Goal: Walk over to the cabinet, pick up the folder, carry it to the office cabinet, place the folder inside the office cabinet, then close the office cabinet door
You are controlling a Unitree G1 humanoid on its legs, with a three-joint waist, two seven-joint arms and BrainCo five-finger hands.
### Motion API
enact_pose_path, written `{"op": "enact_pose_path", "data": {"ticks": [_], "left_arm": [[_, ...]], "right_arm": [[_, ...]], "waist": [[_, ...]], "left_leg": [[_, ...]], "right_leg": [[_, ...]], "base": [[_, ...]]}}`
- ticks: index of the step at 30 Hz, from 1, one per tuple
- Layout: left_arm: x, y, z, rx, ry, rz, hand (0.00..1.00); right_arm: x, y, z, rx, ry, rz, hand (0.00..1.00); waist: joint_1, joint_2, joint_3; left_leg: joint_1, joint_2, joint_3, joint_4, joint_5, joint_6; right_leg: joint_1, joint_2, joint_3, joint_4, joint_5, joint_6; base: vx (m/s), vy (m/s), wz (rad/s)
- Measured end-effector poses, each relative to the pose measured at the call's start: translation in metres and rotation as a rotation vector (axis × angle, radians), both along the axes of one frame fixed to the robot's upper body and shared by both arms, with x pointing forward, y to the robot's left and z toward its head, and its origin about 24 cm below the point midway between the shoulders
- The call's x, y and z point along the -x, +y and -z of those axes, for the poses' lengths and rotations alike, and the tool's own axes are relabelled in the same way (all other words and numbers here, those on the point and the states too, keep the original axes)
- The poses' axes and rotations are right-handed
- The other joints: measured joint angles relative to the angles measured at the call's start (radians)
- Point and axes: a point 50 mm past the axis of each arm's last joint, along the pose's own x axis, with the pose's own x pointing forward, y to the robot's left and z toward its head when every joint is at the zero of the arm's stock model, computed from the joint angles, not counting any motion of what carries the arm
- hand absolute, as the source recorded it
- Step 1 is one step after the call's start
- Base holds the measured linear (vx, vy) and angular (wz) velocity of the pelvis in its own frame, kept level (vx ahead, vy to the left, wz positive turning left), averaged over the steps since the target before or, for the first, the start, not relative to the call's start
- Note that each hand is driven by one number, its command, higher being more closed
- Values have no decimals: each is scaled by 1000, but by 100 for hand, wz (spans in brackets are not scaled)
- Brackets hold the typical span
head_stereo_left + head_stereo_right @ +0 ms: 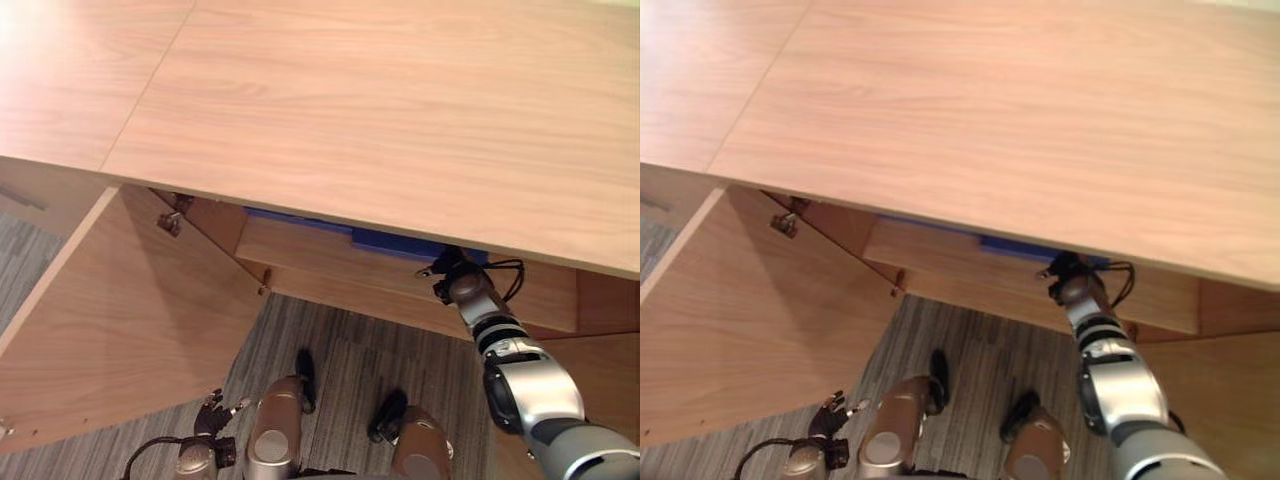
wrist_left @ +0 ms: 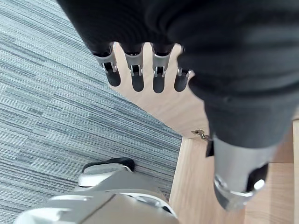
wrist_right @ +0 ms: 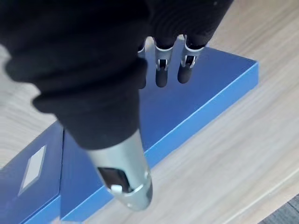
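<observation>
A blue folder lies flat on the wooden shelf inside the office cabinet; its front edge peeks out under the cabinet top. My right hand reaches into the cabinet above the folder, fingers straight and thumb out, open, with nothing pinched. Whether the fingertips touch the folder's cover I cannot tell. From the head, the right hand's dark cover disappears under the top. My left hand hangs low beside my body, fingers relaxed and holding nothing.
The cabinet's wide wooden top covers most of the interior. Its left door stands swung open toward me, hinge visible. Grey striped carpet lies below. A second wooden panel stands at the right.
</observation>
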Motion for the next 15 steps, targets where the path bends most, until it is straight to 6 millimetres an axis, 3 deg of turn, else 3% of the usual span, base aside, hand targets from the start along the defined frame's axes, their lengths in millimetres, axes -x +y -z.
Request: {"op": "enact_pose_path", "data": {"ticks": [3,6,11,12,13,14,15], "left_arm": [[2,1,1,-2,7,-18,0],[4,-1,2,12,8,-48,0],[9,-1,5,24,20,-113,0],[13,-2,8,30,34,-130,0],[25,-6,14,51,75,-176,0],[31,-7,17,60,94,-205,0],[35,-7,19,60,110,-215,0]], "right_arm": [[14,27,23,-20,31,-55,0],[39,45,58,-66,122,-76,0],[88,69,110,-236,282,-32,0],[99,70,121,-274,329,-6,0],[117,69,138,-328,409,48,0],[129,65,147,-359,450,90,0],[138,63,154,-399,474,132,0]], "waist": [[-3,-29,-28],[-13,-40,-79],[-23,-51,-117],[-19,-52,-117],[-17,-41,-127],[-18,-34,-134],[-18,-35,-139]], "left_leg": [[67,10,35,-97,42,-12],[129,11,70,-174,65,-16],[177,36,127,-141,29,-31],[175,46,109,-94,5,-38],[165,54,-56,-26,-68,-50],[162,54,-125,10,-107,-84],[163,47,-168,32,-128,-87]], "right_leg": [[36,45,20,-97,45,-6],[75,74,41,-173,76,-4],[115,119,116,-247,114,-8],[117,127,142,-254,120,-11],[120,151,208,-260,133,-15],[117,167,248,-268,146,-15],[116,175,273,-276,155,-14]], "base": [[86,-47,-32],[59,-13,-30],[38,-24,-47],[-8,-72,-102],[-34,-26,-138],[-38,21,-140],[-47,86,-129]]}}
